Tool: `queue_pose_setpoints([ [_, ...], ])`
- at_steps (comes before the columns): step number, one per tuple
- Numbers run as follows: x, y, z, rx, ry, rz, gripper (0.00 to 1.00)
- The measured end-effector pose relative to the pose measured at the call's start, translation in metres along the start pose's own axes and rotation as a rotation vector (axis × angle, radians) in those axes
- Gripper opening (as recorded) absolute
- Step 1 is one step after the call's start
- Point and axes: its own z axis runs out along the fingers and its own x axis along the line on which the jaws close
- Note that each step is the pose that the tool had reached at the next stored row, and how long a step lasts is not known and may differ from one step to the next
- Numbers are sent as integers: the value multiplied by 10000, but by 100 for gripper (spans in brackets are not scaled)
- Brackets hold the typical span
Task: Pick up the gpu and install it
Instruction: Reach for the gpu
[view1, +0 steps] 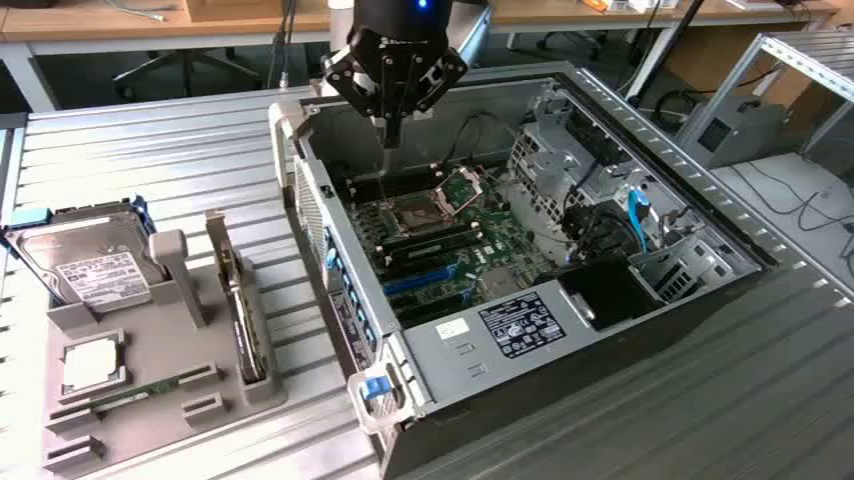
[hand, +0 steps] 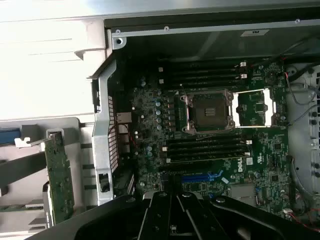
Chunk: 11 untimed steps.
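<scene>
The gpu stands on edge in a slot of the grey holder at the exterior view's left, its silver bracket end toward the far side. In the wrist view the gpu shows its green circuit-board face. My gripper hangs over the far end of the open computer case, above the motherboard and well apart from the gpu. Its fingers are shut with nothing between them. The wrist view shows the gripper over the blue expansion slot.
The grey holder also carries a hard drive, a processor chip and a RAM stick. The CPU socket lies open. Drive cages and cables crowd the case's right side. Ribbed metal tabletop surrounds everything.
</scene>
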Motion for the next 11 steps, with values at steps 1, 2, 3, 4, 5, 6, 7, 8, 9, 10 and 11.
queue_pose_setpoints([
  [1,0,0,0,0,0,0,11],
  [2,0,0,0,0,0,0,11],
  [3,0,0,0,0,0,0,11],
  [4,0,0,0,0,0,0,11],
  [5,0,0,0,0,0,0,11],
  [6,0,0,0,0,0,0,11],
  [7,0,0,0,0,0,0,11],
  [8,0,0,0,0,0,0,11],
  [9,0,0,0,0,0,0,11],
  [10,0,0,0,0,0,0,11],
  [11,0,0,0,0,0,0,11],
])
